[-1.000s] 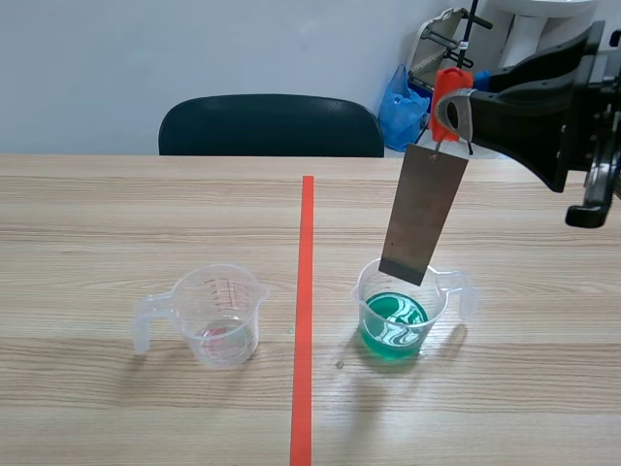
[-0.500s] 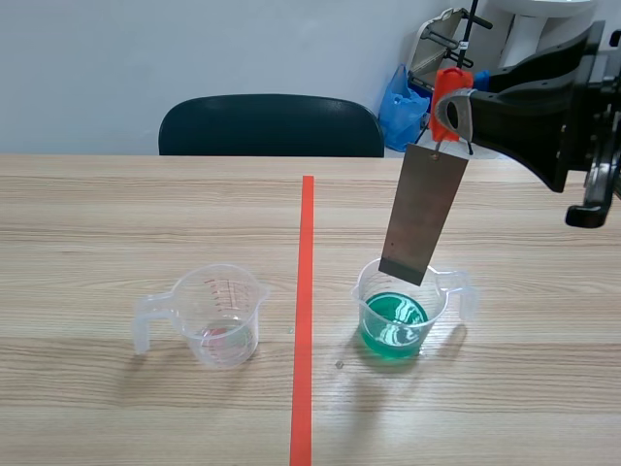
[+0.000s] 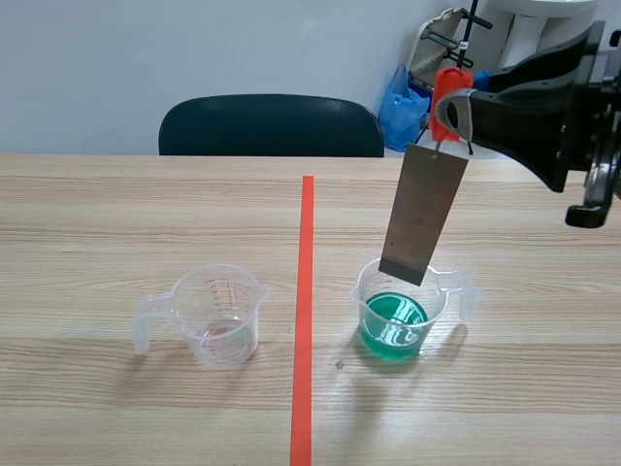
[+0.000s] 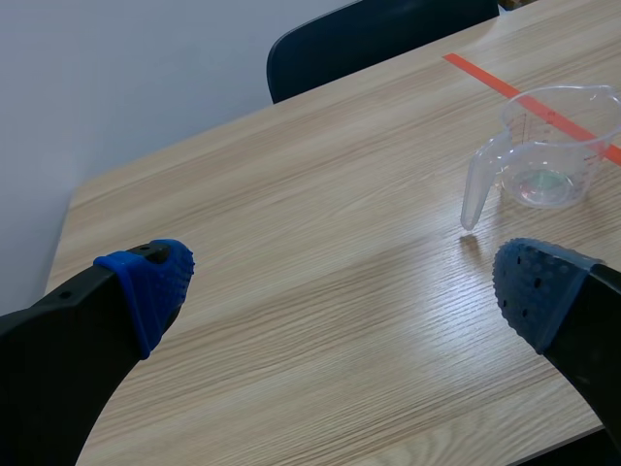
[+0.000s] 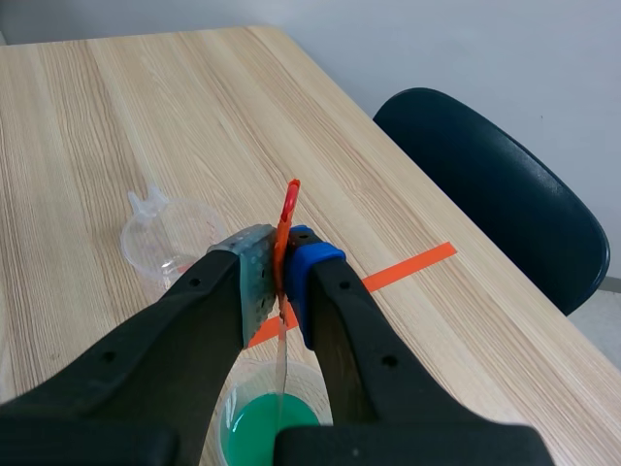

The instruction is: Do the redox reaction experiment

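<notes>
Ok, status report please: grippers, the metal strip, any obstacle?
Right gripper shut on orange clip. Metal strip hangs from clip above green-liquid cup, lower end near rim. Left gripper open, clear cup ahead. No obstacle seen.

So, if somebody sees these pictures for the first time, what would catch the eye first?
Most likely the grey metal plate, which hangs slightly tilted from a red clip pinched in the right gripper, high on the right of the scene view. Under its lower end stands a clear cup of bright green liquid, right of the orange tape line. An almost empty cup stands left of that line.
</notes>
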